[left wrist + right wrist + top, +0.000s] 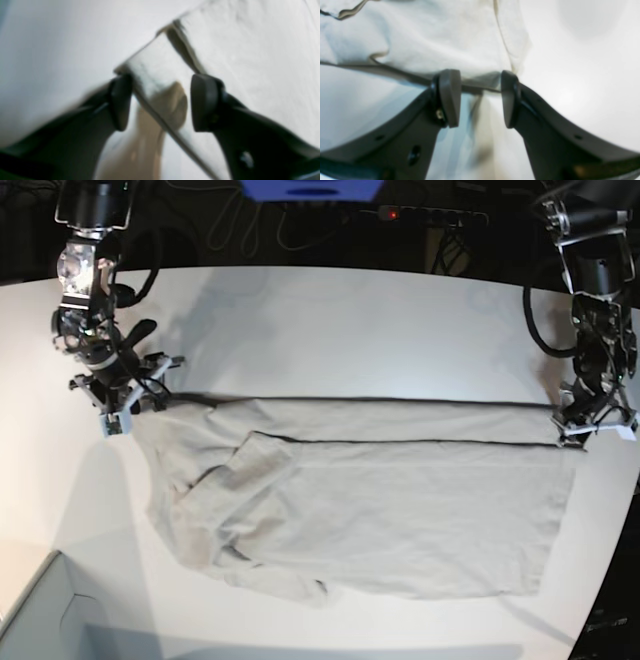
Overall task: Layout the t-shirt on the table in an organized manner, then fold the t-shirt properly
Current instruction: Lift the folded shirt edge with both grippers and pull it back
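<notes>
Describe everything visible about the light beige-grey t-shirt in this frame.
The light beige-grey cotton t-shirt lies spread lengthwise on the large white table. Its far long edge is folded over, forming a straight band with a dark crease line. The end nearer the base view's left is rumpled, with bunched folds; the other end lies flat and square. The right gripper and left gripper each stand open astride a far corner's edge, the cloth between their pads, not yet pinched.

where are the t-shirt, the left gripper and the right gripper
t-shirt (400,520): base view, middle of the flat body.
left gripper (160,102): left wrist view, gap between its fingertips.
right gripper (480,98): right wrist view, gap between its fingertips.
</notes>
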